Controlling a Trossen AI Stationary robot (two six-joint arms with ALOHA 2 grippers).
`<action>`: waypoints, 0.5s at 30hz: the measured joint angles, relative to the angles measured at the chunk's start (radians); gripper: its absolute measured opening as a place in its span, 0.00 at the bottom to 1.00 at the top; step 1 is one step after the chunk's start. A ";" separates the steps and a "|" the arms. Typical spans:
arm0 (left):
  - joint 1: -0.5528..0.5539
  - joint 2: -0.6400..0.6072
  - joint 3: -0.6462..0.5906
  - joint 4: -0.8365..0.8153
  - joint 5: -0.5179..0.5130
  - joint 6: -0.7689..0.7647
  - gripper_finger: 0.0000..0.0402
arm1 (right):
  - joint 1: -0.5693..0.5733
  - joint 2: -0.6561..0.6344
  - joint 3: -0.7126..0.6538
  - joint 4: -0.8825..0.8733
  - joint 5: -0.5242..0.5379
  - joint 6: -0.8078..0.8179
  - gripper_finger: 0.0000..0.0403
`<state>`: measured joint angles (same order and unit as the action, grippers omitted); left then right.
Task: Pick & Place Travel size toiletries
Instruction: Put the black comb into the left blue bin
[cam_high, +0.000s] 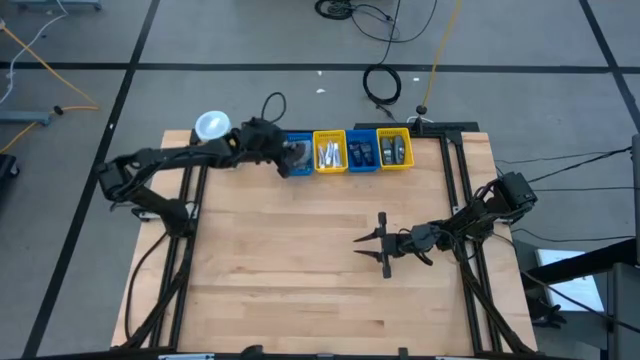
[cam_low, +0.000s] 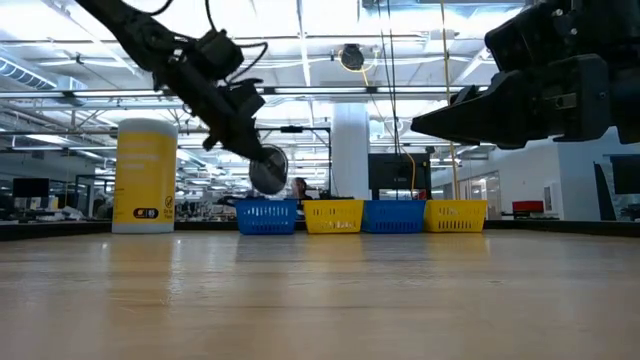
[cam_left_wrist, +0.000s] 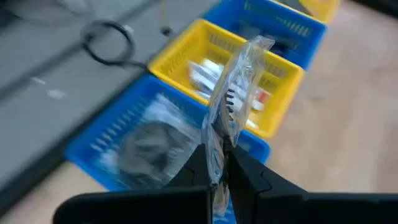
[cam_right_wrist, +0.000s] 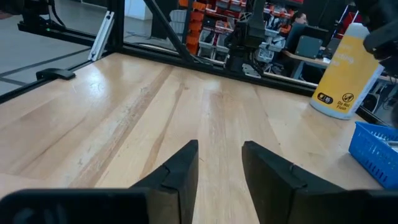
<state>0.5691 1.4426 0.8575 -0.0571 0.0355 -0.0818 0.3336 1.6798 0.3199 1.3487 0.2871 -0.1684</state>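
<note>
On your tabletop, the left claw pinches a wrapped disc directly above the far-left blue bin; right claw idles open.

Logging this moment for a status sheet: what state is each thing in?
Left gripper: shut on wrapped disc, above leftmost blue bin.
Right gripper: open, empty, over the table.
Four bins: upright, in a row.
Yellow canister: upright, lid on.
</note>
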 joint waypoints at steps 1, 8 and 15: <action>0.015 0.009 0.000 0.003 0.041 -0.010 0.03 | 0.000 0.000 0.000 -0.001 0.000 0.000 0.29; 0.058 0.095 0.000 0.035 0.155 -0.033 0.12 | 0.000 0.000 0.000 0.000 0.000 0.003 0.29; 0.065 0.141 0.000 0.064 0.148 -0.026 0.10 | 0.000 0.000 0.000 0.000 0.000 0.003 0.29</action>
<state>0.6346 1.5833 0.8577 0.0066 0.1833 -0.1082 0.3336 1.6798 0.3199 1.3487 0.2867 -0.1654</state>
